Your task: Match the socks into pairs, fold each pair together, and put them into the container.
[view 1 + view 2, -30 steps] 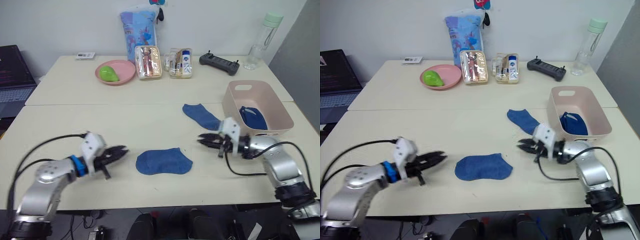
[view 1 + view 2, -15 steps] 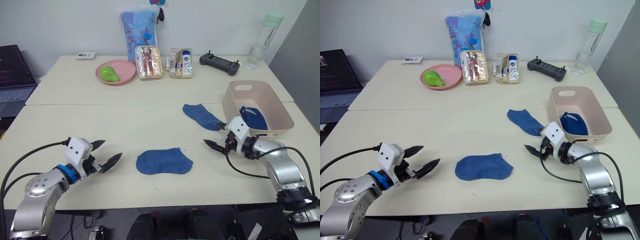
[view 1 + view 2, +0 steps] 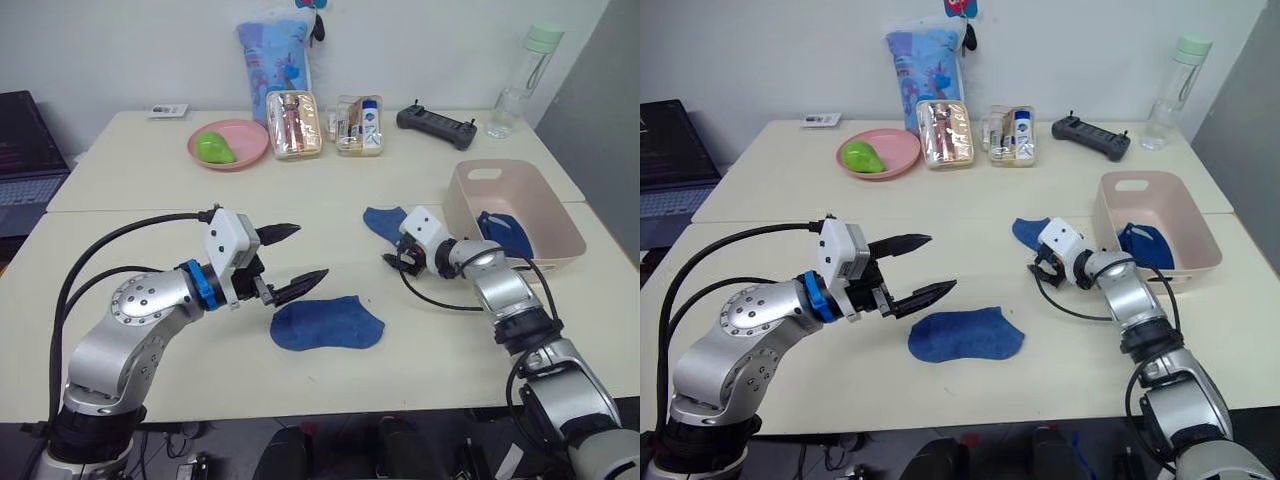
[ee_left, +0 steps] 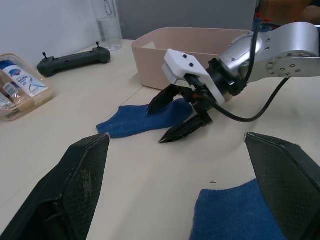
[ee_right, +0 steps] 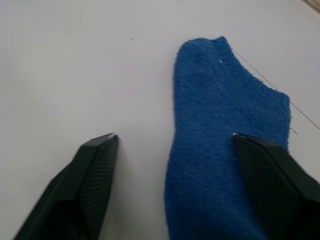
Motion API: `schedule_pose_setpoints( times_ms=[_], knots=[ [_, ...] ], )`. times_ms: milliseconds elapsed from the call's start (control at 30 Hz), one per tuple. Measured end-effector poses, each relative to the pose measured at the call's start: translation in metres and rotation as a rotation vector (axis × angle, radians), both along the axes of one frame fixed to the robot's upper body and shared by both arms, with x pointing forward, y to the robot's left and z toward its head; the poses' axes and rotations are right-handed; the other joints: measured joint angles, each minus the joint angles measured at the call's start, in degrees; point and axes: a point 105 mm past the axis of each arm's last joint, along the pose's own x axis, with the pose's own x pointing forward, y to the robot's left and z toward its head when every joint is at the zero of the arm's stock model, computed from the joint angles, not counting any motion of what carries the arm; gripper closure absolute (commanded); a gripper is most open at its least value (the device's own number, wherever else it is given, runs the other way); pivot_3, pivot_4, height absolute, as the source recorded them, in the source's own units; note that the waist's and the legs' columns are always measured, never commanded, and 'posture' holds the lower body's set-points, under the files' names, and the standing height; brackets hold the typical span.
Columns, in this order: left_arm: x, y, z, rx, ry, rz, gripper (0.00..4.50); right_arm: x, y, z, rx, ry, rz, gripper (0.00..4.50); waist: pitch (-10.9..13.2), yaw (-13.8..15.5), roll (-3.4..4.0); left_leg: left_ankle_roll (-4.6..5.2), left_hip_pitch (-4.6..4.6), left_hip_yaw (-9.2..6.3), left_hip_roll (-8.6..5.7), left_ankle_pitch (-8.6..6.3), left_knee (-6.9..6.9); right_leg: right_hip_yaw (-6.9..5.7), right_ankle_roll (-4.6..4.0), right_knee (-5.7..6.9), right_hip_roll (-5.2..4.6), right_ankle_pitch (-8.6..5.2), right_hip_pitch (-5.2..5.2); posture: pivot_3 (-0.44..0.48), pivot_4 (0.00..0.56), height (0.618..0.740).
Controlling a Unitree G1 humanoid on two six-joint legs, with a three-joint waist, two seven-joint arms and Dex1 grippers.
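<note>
A medium-blue sock (image 3: 327, 322) lies flat near the table's front middle. My left gripper (image 3: 305, 255) hovers open just left of and above it, holding nothing. A second blue sock (image 3: 1028, 230) lies beside the pale pink container (image 3: 470, 205) on its left. My right gripper (image 3: 395, 260) is low at that sock's near end, open, with one finger (image 5: 270, 170) over the sock (image 5: 225, 125) and the other finger (image 5: 95, 170) over bare table. The left wrist view shows this gripper (image 4: 175, 117) spread at the sock (image 4: 145, 117). A dark navy sock (image 3: 505, 232) rests inside the container.
Along the table's back stand a pink plate (image 3: 228, 145) with a green item, a tall printed bag (image 3: 275, 50), two clear pouches (image 3: 295, 125), a black controller (image 3: 438, 122) and a bottle (image 3: 510, 85). A laptop (image 3: 25, 150) sits at far left.
Both grippers have opened. My left arm has risen and swung right toward the near sock. My right gripper has moved forward and left to the far sock's near end.
</note>
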Motion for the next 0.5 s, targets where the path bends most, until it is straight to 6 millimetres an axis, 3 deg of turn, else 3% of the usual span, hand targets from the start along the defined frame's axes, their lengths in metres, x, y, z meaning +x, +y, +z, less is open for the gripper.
schedule_pose_setpoints(
  times_ms=[233, 267, 500],
  knots=[
    [-0.002, 0.0022, -0.008, 0.001, 0.032, 0.008, 0.0, 0.0041, 0.0014, -0.0047, 0.027, 0.037, -0.015, 4.29, -0.01, 0.07, -0.01, 0.0, -0.01, -0.01, -0.02, 0.0, 0.04, 0.0, 0.0, -0.01, 0.0, 0.0, 0.03, 0.0, 0.15, 0.74],
    [-0.0021, 0.0023, -0.0083, 0.001, 0.033, 0.009, 0.0, 0.0042, 0.0015, -0.0049, 0.04, 0.044, -0.019, 4.47, -0.01, 0.07, -0.01, 0.0, -0.01, -0.01, -0.02, 0.0, 0.04, 0.01, 0.0, 0.0, 0.0, 0.0, 0.03, 0.0, 0.15, 0.74],
    [-0.0021, 0.0066, -0.0086, -0.003, 0.032, 0.026, 0.0, 0.0015, 0.0027, -0.0028, 0.058, 0.062, 0.005, 4.47, -0.01, 0.06, -0.01, 0.0, -0.02, -0.02, -0.01, 0.0, 0.01, -0.01, 0.0, -0.02, 0.0, 0.0, 0.01, 0.0, 0.15, 0.74]
  ],
)
